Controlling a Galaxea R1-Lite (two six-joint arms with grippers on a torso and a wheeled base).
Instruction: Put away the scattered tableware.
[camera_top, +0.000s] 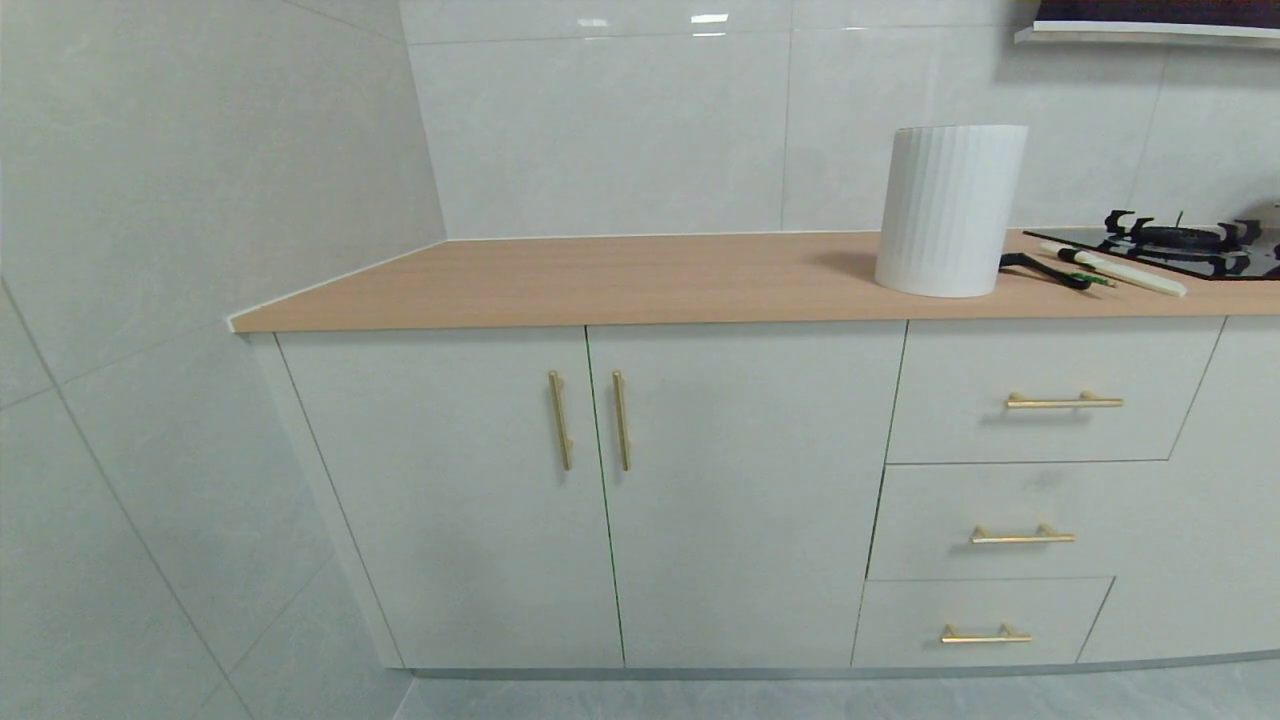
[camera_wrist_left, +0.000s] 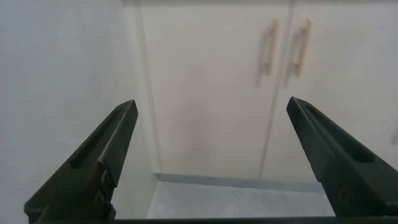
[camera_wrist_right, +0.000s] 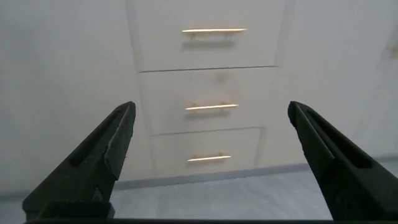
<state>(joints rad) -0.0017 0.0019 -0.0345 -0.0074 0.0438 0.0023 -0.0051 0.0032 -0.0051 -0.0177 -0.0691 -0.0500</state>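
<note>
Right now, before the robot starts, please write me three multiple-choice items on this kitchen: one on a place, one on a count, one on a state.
1. Where do the utensils lie?
A) on the countertop, beside the white ribbed container, on its stove side
B) on the floor
C) on a wall hook

2. How many drawers with gold handles are under the countertop?
A) one
B) three
C) five

3. How is the left gripper?
A) shut on a spoon
B) shut on a door handle
C) open, nothing between its fingers

Answers: 1 A, they rest on the wood next to the container; 2 B, three fronts are stacked, one handle each; 3 C, the fingers stand wide apart.
</note>
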